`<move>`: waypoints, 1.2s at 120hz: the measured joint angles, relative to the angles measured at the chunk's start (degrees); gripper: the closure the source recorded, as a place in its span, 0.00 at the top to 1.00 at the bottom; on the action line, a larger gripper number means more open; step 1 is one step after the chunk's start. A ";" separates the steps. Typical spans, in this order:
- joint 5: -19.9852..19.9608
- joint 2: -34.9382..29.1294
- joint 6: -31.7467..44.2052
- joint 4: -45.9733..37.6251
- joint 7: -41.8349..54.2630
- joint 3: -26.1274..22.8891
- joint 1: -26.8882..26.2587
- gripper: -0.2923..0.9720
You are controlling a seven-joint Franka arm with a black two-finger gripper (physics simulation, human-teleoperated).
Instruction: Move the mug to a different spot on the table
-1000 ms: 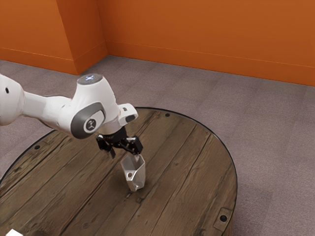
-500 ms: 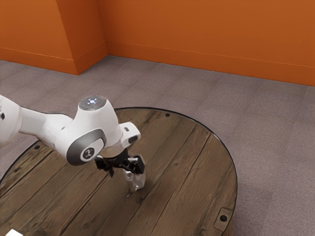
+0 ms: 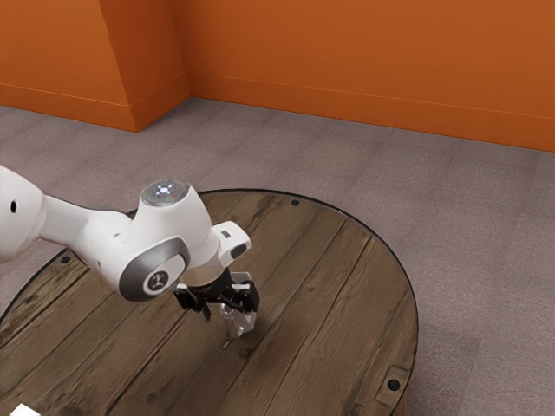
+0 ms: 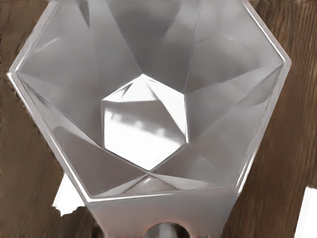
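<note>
The round, dark wooden table [image 3: 329,286] has a black rim and stands on grey carpet in front of orange walls. The white arm [image 3: 130,247] comes in from the exterior view's left and bends down over the tabletop. Its hand points straight down at the boards.

The mug [image 3: 239,323] stands on the table near the middle, a little toward the near edge in the exterior view. It is a pale, faceted piece. It is upright, with its long axis vertical, its base on the wood and its mouth facing up into the hand. The wrist view looks straight down into the mug [image 4: 143,124], with its six-sided rim, slanting inner facets and bright six-sided floor, and wood grain outside the walls.

The black gripper [image 3: 221,299] sits low over the mug's upper part. Its fingers [image 3: 192,300] are spread wide, one to each side of the rim, and are not clamped on the walls.
</note>
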 joint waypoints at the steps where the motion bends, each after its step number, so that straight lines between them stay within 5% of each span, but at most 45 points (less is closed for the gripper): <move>1: 0.03 -0.26 0.02 -0.15 -0.07 -0.01 0.01 0.67; 16: 0.27 -3.47 0.21 -1.40 -1.09 -4.18 2.50 0.66; 24: 0.11 -6.16 0.17 -1.53 -1.64 -10.21 7.16 0.65; 28: -0.67 -9.15 0.14 -1.55 -1.92 -17.00 12.86 0.65; 35: -4.56 -13.83 0.13 -1.55 -2.16 -28.44 21.31 0.65; 51: -16.20 -17.91 0.14 -1.09 -1.24 -37.92 30.23 0.64; 62: -21.94 -18.67 0.32 -0.05 0.95 -40.09 34.01 0.62; 78: -25.22 -18.78 0.99 1.24 4.97 -43.87 38.84 0.59; 144: -27.01 -18.77 -0.08 1.54 17.03 -44.97 40.64 0.35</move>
